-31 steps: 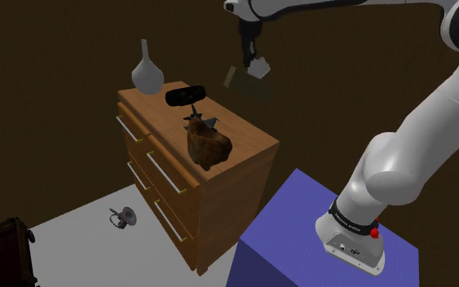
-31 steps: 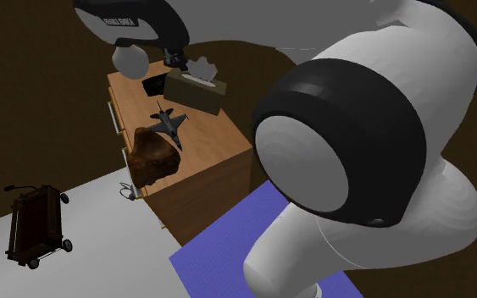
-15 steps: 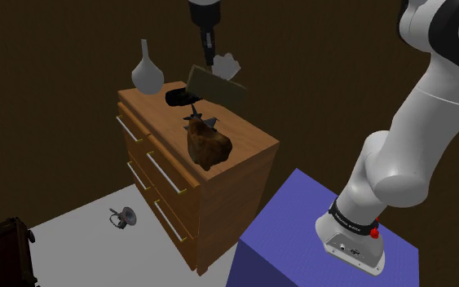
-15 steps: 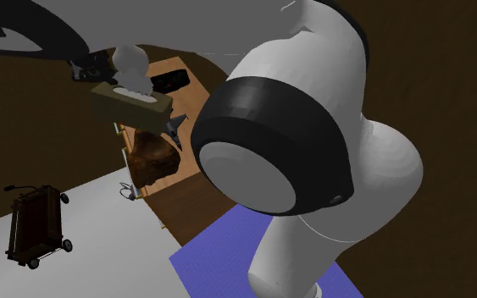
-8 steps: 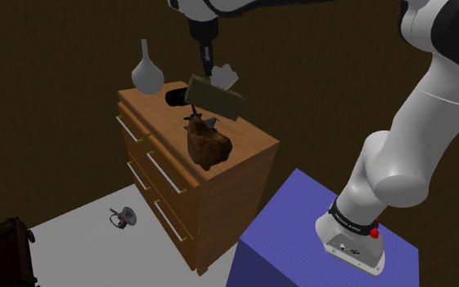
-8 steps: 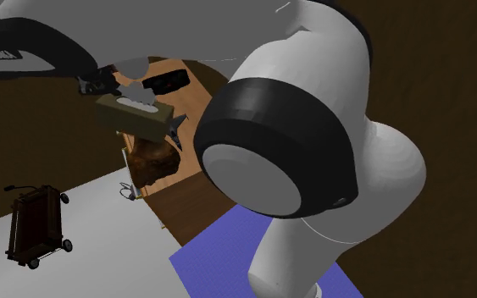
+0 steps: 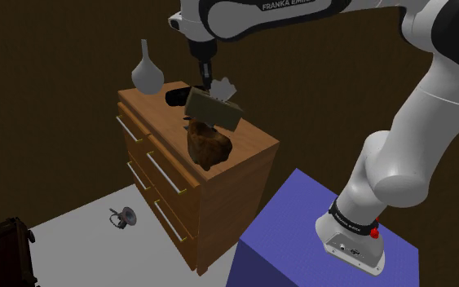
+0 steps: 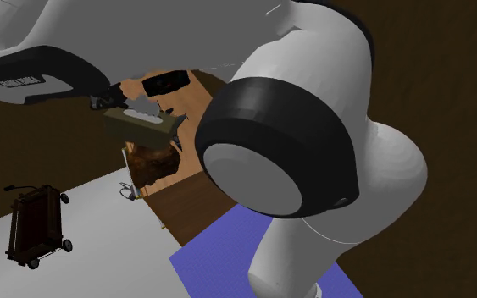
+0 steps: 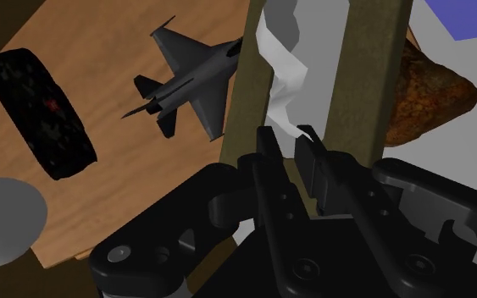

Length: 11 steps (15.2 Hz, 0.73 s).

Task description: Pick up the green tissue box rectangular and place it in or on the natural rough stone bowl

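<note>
In the shoulder view you see the gripper [image 7: 207, 79] pointing down over the wooden dresser [image 7: 248, 159]. It is clamped on the olive-green tissue box [image 7: 213, 110], which hangs tilted in the air at about 5 o'clock of the fingertips. The rough brown stone bowl [image 7: 209, 148] sits on the dresser top at 6 o'clock of the box, just below it; you cannot tell whether they touch. A grey vase [image 7: 147, 72] stands at 10 o'clock of the gripper.

In the second exterior view the tissue box [image 8: 139, 125] hangs at 4 o'clock of the gripper [image 8: 101, 102], with the stone bowl [image 8: 152, 161] at 6 o'clock, just under it.

In the wrist view the gripper [image 9: 289, 151] has its fingers [image 9: 266, 148] drawn close, pinching the tissue box [image 9: 372, 68] at its top face, beside the white tissue [image 9: 279, 59]. The stone bowl [image 9: 435, 80] shows past one side of the box. A toy jet [image 9: 185, 80] lies on the dresser past the other side.
</note>
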Motion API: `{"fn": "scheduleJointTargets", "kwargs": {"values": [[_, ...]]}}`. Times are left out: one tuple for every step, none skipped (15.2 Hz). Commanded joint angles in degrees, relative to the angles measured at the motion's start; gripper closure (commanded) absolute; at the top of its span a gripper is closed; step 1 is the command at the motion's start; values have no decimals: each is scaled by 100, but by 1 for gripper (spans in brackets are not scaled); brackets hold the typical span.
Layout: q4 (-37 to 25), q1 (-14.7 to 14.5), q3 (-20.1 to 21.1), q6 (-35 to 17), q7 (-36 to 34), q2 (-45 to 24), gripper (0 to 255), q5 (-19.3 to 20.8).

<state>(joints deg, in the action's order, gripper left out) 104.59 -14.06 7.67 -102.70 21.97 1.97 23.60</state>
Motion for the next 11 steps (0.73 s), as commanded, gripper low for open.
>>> {"fn": "scheduleJointTargets", "kwargs": {"values": [[140, 4, -5, -134, -49, 1, 255, 13], [209, 6, -7, -203, -77, -3, 255, 22], [277, 8, -9, -272, -104, -9, 255, 31], [344, 10, -11, -340, -132, -16, 255, 40], [409, 12, -13, -408, -160, -24, 255, 50], [485, 14, -15, -490, -193, -35, 255, 63], [486, 15, -15, -490, -193, -34, 255, 63], [486, 14, -15, -490, -193, -34, 255, 63], [486, 14, -15, -490, -193, -35, 255, 63], [485, 14, -15, -490, -193, -35, 255, 63], [485, 14, -15, -490, -193, -35, 255, 63]]}}
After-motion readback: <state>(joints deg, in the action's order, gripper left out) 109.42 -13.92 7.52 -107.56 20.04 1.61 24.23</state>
